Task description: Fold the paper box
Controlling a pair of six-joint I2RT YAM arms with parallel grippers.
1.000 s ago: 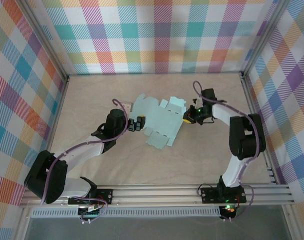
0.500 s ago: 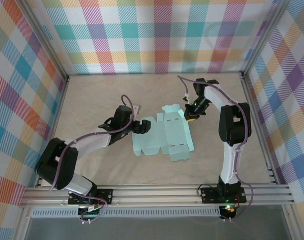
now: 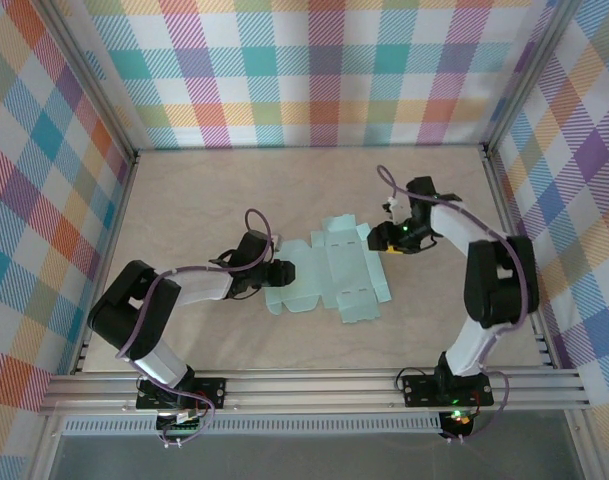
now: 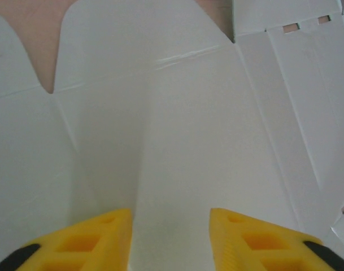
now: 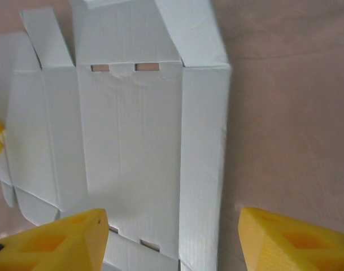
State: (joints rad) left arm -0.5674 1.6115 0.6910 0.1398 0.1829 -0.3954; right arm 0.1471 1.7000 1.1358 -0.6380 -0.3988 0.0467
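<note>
Seen from above, the paper box (image 3: 329,270) lies unfolded and flat at mid-frame on the tan table (image 3: 184,200). The left gripper (image 3: 282,271) is at its left edge and the right gripper (image 3: 376,238) at its upper right corner. In the left wrist view, yellow fingers (image 4: 98,240) stand parted over the card, clamping nothing. In the right wrist view, fingers (image 5: 64,243) spread wide at the bottom of the frame, straddling the sheet's right panel and bare table.

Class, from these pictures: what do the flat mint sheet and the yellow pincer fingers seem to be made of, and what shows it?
Paper box: probably thin matte card; crisp score lines, punched slots, flat flaps.
Yellow fingers: likely hard plastic, matte to satin; uniform colour, moulded recesses.
</note>
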